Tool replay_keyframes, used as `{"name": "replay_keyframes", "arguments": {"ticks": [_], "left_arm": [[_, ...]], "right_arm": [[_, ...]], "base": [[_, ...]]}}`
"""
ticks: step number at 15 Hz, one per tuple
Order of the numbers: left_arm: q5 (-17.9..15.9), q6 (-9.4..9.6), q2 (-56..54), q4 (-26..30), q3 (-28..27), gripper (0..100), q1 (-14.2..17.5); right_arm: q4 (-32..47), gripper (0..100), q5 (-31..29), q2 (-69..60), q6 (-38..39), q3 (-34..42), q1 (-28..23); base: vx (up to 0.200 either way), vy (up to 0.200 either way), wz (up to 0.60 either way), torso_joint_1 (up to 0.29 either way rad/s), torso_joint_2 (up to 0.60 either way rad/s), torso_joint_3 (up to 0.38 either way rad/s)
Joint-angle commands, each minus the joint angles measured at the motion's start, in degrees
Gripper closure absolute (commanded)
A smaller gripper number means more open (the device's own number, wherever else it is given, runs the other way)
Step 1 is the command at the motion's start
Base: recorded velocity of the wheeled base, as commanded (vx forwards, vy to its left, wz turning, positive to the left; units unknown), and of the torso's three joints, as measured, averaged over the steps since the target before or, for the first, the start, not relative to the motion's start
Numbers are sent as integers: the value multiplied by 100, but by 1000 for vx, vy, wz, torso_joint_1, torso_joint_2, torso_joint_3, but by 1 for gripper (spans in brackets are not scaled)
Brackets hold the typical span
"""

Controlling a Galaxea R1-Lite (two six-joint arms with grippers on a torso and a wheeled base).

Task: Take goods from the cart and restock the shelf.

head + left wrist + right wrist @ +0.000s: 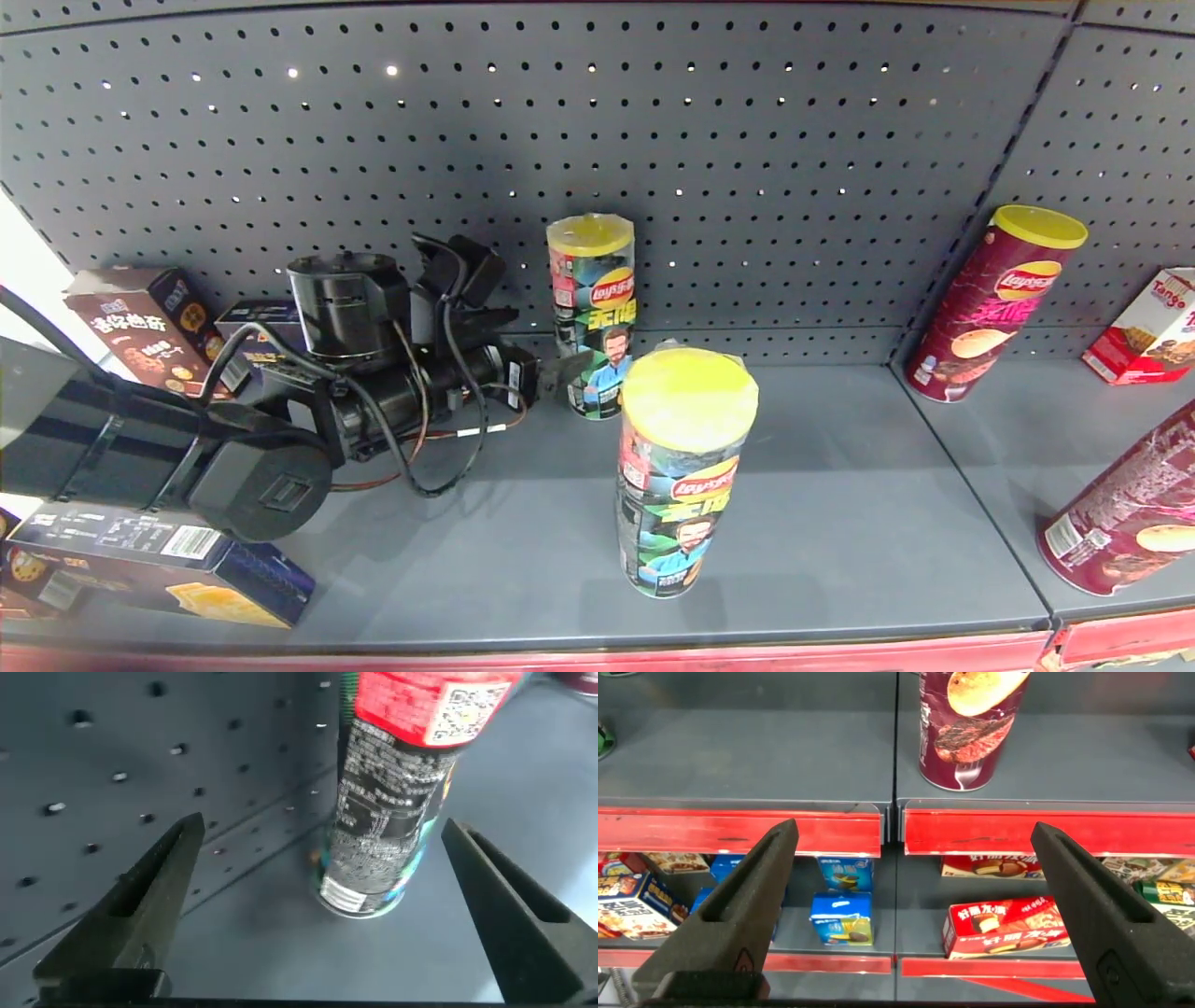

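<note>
Two chip cans with yellow lids stand on the grey shelf [840, 523]. The rear can [591, 313] is near the pegboard; the front can [684, 471] stands closer to the shelf edge. My left gripper [560, 371] lies low over the shelf just left of the rear can. In the left wrist view the left gripper [322, 826] is open, and the rear can [383, 812] stands upright just beyond its fingertips, untouched. My right gripper [915, 829] is open and holds nothing, facing the shelf front below a maroon can [966, 728].
Maroon chip cans stand at the right [994, 303] and front right [1120, 509], beside a red-and-white box [1144, 327]. Cookie boxes lie at the left [140, 327] and front left [159, 560]. Red price rails [1046, 833] edge the shelves, with boxed goods [1008, 929] below.
</note>
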Motion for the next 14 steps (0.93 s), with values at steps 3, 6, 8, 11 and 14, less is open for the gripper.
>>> {"name": "replay_keyframes", "arguments": {"ticks": [3, 6, 8, 11, 14], "left_arm": [[415, 8, -7, 26, -57, 0, 26], [608, 8, 11, 26, -48, 0, 52], [687, 8, 20, 26, -57, 0, 61], [924, 16, 2, 17, -30, 0, 96], [959, 166, -288, 43, 49, 0, 131]], "right_arm": [[-2, 0, 1, 13, -2, 0, 1], [-2, 0, 1, 13, -2, 0, 1], [-2, 0, 1, 13, -2, 0, 1], [-2, 0, 1, 13, -2, 0, 1], [-2, 0, 1, 4, -2, 0, 1]], "base": [[0, 0, 0, 0, 0, 0], [0, 0, 0, 0, 0, 0], [0, 0, 0, 0, 0, 0], [0, 0, 0, 0, 0, 0], [0, 0, 0, 0, 0, 0]]}}
